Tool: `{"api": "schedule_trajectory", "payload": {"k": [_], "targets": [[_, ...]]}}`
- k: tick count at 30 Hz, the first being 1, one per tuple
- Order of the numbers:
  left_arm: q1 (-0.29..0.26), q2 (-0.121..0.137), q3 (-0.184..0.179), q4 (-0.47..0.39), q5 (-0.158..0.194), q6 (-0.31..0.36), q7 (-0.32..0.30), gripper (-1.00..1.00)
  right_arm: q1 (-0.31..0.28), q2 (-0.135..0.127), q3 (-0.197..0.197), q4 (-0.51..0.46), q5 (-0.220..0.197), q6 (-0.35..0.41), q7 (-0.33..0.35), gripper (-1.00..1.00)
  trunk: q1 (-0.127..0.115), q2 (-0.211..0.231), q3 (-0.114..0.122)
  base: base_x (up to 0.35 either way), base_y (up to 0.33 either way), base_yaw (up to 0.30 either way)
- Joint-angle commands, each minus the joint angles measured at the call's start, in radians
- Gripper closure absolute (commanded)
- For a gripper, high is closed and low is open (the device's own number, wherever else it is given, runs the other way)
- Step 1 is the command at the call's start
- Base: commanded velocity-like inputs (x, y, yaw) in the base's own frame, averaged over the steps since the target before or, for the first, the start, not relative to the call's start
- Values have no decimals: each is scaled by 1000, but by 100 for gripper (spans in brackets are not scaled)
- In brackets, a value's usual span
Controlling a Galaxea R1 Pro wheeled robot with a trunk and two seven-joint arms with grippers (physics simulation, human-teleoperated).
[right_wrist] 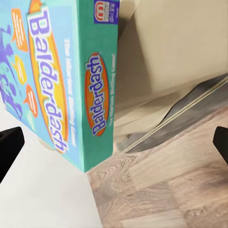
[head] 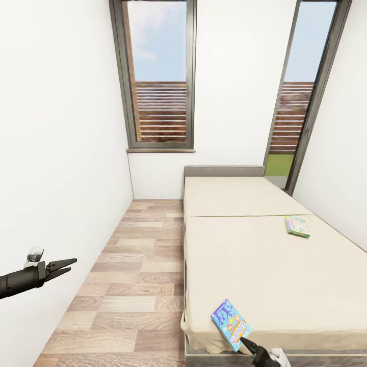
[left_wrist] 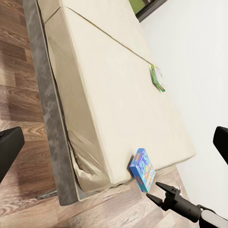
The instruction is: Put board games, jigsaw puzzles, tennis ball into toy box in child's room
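Two board games lie on the bed. The blue Balderdash box overhangs the mattress's near corner, tilted; it looms large in the right wrist view. A pale green-edged box lies flat near the bed's right edge, further back. My right gripper is open just below the blue box's near end, its fingers wide apart with nothing between them. My left gripper hangs open over the floor near the left wall, far from both games. The table, toy box, jigsaw puzzles and tennis ball are out of view.
A strip of wood floor runs between the left wall and the bed. The low grey headboard stands against the far wall to the right of a window. A tall glazed door is at the back right.
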State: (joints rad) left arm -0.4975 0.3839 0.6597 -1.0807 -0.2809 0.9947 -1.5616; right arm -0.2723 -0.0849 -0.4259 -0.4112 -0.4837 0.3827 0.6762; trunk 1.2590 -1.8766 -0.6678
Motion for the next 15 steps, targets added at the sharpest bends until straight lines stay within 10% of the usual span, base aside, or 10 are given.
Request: {"api": "schedule_trajectory", "payload": {"k": [1, 15], "targets": [[-1, 0, 2, -1, -11, 10, -9, -100, -1, 0, -3, 0, -6, 8, 3, -100, 0, 0, -1, 0, 0, 0], [-1, 0, 1, -1, -11, 10, -9, -100, -1, 0, -1, -1, -6, 8, 8, -100, 0, 0, -1, 0, 0, 0]]}}
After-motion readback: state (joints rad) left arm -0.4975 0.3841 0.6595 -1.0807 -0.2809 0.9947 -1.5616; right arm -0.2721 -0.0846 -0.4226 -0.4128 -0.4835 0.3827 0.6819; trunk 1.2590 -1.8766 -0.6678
